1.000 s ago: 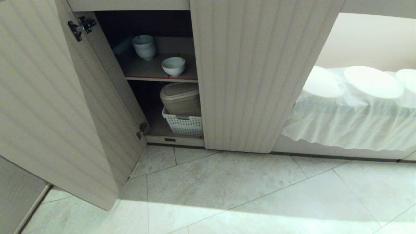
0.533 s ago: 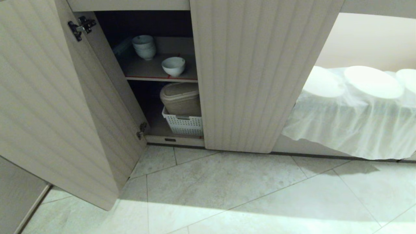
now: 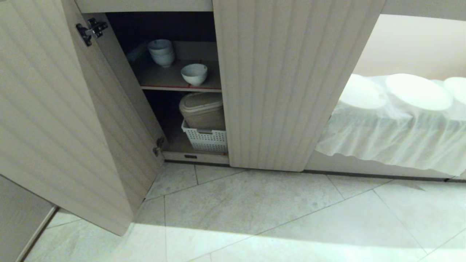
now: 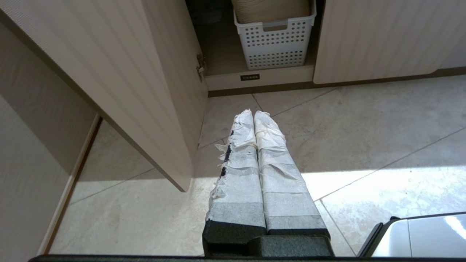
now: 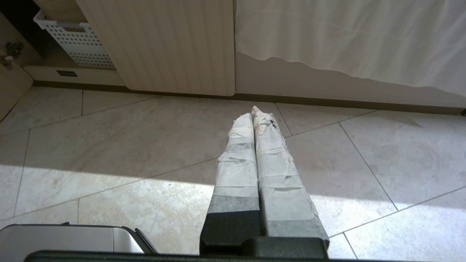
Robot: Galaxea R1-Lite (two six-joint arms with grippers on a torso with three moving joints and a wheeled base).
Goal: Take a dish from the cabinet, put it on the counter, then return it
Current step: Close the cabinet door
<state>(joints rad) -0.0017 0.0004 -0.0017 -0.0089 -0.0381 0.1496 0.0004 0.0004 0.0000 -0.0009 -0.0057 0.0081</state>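
Pale tiled floor (image 3: 276,214) with diagonal grout lines, a band of sunlight across the near part. The cabinet (image 3: 291,83) stands ahead, fluted beige doors: the left door (image 3: 54,116) is swung wide open, the right one closed.

Inside, upper shelf (image 3: 164,78), red-edged: the dish (image 3: 194,74), a single white bowl, sits upright near the front edge. A stack of white bowls (image 3: 161,52) sits behind it, further back and apart. Lower compartment: white perforated basket (image 4: 275,43) holding a beige lidded container (image 3: 202,109).

Left gripper (image 4: 253,113): tape-wrapped fingers pressed together, holding nothing, over the floor. The basket lies ahead of the fingertips, beyond the cabinet's base rail; the open door's edge is beside the fingers. The dish is out of the left wrist view, well apart from the fingers.

Right gripper (image 5: 253,112): fingers closed on each other, empty, over the floor. The closed door is ahead of them; a white sheer cloth (image 5: 349,40) hangs ahead and to the side.

Neither arm appears in the head view. White round shapes (image 3: 418,91) lie under the cloth.
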